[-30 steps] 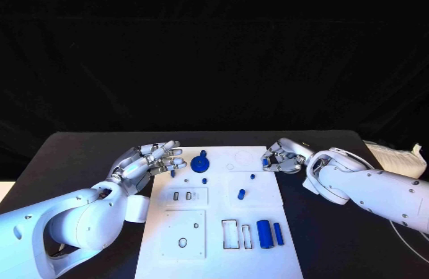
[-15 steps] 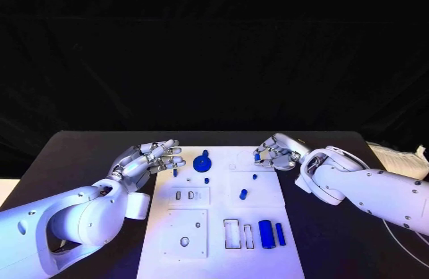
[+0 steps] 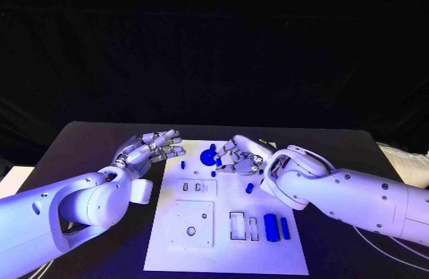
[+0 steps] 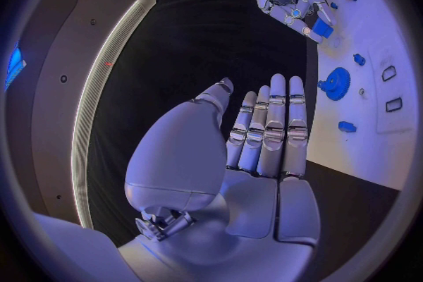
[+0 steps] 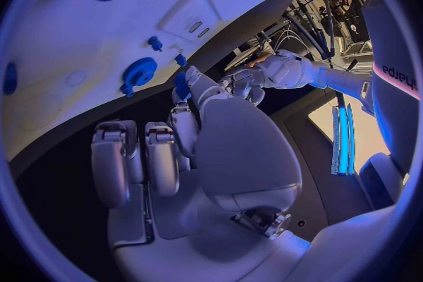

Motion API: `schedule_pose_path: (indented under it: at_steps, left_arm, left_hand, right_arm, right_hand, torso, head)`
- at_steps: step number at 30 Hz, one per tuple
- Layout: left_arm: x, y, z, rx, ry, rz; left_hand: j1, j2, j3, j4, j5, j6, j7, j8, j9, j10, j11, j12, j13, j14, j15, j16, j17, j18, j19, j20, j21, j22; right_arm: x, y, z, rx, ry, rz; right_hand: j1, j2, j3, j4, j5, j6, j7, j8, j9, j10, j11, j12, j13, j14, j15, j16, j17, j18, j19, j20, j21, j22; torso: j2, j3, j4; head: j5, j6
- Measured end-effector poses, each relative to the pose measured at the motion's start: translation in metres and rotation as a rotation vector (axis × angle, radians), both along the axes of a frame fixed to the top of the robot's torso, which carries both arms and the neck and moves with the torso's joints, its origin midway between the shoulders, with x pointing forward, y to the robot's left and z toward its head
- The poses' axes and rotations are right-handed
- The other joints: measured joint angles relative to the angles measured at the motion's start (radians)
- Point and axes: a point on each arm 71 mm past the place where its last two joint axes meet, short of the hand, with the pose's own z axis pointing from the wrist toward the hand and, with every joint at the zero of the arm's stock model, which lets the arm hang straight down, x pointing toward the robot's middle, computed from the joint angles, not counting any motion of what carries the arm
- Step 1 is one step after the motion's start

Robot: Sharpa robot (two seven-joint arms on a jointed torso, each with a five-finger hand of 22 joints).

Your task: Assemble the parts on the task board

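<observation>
White board (image 3: 224,242) lies mid-surface (image 3: 89,142) in your head view; the blue gear (image 3: 208,157) sits at its far end, two blue cylinders (image 3: 271,227) near the right edge. Your left robot hand (image 3: 150,149) hovers off the board's far left corner, fingers spread, empty. Your right robot hand (image 3: 238,160) is over the board just right of the gear, pinching a small blue part (image 3: 217,162). Left wrist view: fingers (image 4: 268,130) straight, the gear (image 4: 335,82) beyond them. Right wrist view: a blue piece (image 5: 180,87) pinched at the fingertips, near the gear (image 5: 137,75).
</observation>
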Motion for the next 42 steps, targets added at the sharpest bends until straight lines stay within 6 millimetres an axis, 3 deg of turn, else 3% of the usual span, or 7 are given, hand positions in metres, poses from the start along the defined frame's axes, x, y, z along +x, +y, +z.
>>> schedule_pose_path:
  at_steps: [8,24,42]
  left_arm:
    - [0.002,0.001,-0.001,0.002,-0.001,0.005]
    - [0.002,0.000,-0.001,0.000,-0.001,0.000]
    - [0.001,-0.001,-0.001,-0.002,0.000,-0.004]
  left_hand:
    - [0.000,0.000,0.000,0.000,0.000,0.000,0.000,0.000,0.000,0.000,0.000,0.000,0.000,0.000,0.000,0.000,0.000,0.000,0.000,0.000,0.000,0.000]
    - [0.000,0.000,0.000,0.000,0.000,0.000,0.000,0.000,0.000,0.000,0.000,0.000,0.000,0.004,-0.004,-0.004,0.001,0.000,0.004,0.004,0.000,0.000]
    - [0.000,0.000,0.000,0.000,0.000,0.000,0.000,0.000,0.000,0.000,0.000,0.000,0.000,0.004,-0.004,-0.004,0.001,0.000,0.004,0.004,0.000,-0.001]
  right_arm:
    - [-0.008,0.031,-0.018,-0.075,0.017,0.020]
    - [-0.013,0.048,-0.041,-0.181,0.046,0.026]
    - [-0.013,0.052,-0.041,-0.206,0.036,0.025]
  right_hand:
    - [-0.002,0.002,0.005,0.000,-0.003,0.000,0.000,0.000,0.000,-0.003,-0.004,-0.013,0.000,0.000,0.000,0.000,0.000,0.000,0.000,0.000,0.000,0.000]
    - [-0.005,0.005,0.005,0.000,-0.007,-0.001,-0.001,0.000,0.000,0.000,-0.007,-0.020,0.002,0.000,0.001,-0.004,0.000,0.000,0.000,0.000,0.000,0.000]
    - [-0.023,-0.010,0.005,0.000,-0.003,-0.003,-0.003,0.000,0.000,-0.007,-0.006,-0.037,0.002,0.000,0.001,-0.004,0.000,0.000,0.000,0.000,0.000,0.000]
  torso:
    - [-0.007,-0.0074,0.0042]
    - [-0.006,-0.0065,0.0039]
    - [-0.006,-0.0057,0.0044]
  head:
    - [0.012,-0.013]
    - [0.018,-0.020]
    - [0.019,-0.027]
